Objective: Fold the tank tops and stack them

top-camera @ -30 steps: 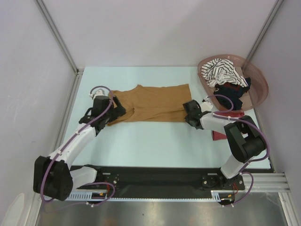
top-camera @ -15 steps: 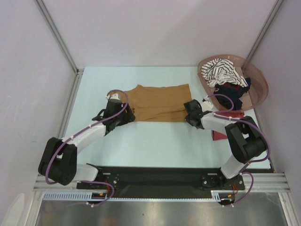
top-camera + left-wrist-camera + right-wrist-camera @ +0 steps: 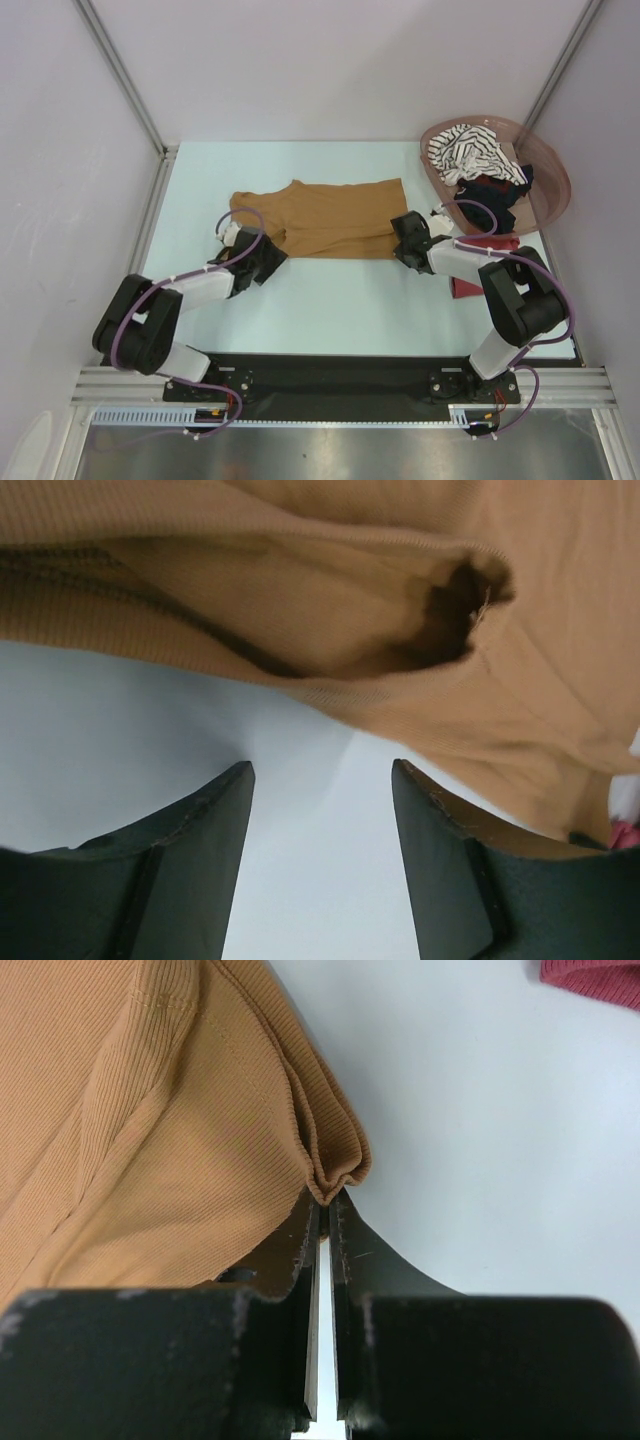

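The right fingers are pinching only the mustard-brown tank top's corner, risking a slip. The left fingers are gaping empty, possibly missing the hem.

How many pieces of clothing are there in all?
4: a mustard-brown top spread on the table; a striped one and a black one in the basket; a dark red one on the table nearby. More may be hidden.

The top camera looks down; both close wrist cameras apparently face the mustard tank top.
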Robot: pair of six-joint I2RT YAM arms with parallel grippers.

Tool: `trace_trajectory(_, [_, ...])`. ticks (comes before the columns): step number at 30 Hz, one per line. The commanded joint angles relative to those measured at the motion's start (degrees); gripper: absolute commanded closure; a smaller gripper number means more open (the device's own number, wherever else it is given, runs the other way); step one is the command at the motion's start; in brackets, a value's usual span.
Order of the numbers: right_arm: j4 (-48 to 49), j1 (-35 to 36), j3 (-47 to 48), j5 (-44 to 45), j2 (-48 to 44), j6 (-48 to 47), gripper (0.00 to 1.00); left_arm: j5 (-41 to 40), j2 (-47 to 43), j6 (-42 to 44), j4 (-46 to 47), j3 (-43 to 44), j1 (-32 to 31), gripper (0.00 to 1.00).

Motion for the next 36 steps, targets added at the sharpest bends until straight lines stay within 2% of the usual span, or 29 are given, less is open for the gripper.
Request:
trace_trajectory(1, [-1.23, -0.38, 0.75, 1.64, -1.64, 0.61, 1.00, -4.79, 3.45, -7.19, 0.42, 3.65, -1.30, 0.36])
trace_trajectory(5, [-1.40, -0.37, 0.75, 1.73, -1.73, 1.13, 1.00, -6.20, 8.02, -10.10, -1.95, 6.90, -1.48, 0.49])
trace_trajectory(9, [-1.58, -0.20, 0.66, 1.81, -1.82, 1.39, 1.00, -8.75, 11.45, -11.32, -6.77, 10.59, -2.00, 0.50])
trace_trajectory(13, [-1.58, -0.11, 0.66, 1.73, -1.91, 1.75, 1.00, -9.81, 14.09, -11.86, -8.55, 12.97, -2.35, 0.55])
trace_trajectory(14, [-1.66, -0.20, 0.66, 1.73, -1.99, 1.75, 1.00, -9.81, 14.35, -11.42, -8.46, 13.41, -2.35, 0.62])
trace_trajectory(16, [-1.66, -0.11, 0.66, 1.73, -2.08, 1.75, 1.00, -10.69, 14.70, -10.89, -9.60, 14.90, -2.35, 0.84])
trace_trajectory(18, [-1.93, -0.11, 0.75, 1.81, -2.26, 1.75, 1.00, -11.12, 14.79, -10.28, -10.47, 15.43, -2.35, 0.99])
trace_trajectory(27, [-6.32, 1.90, -0.13, 2.60, -4.45, 1.83, 1.00, -12.97, 7.95, -6.49, -17.33, 12.89, -2.44, 1.00])
trace_trajectory(33, [-14.40, 7.88, -2.76, 6.20, -8.41, 7.01, 1.00, -13.50, 0.48, -5.44, -20.32, 2.88, -2.71, 1.00])
trace_trajectory(36, [-17.74, 11.48, -5.65, 5.33, -11.03, 9.39, 1.00, -11.31, -4.18, -4.47, -19.62, -0.73, -2.79, 1.00])
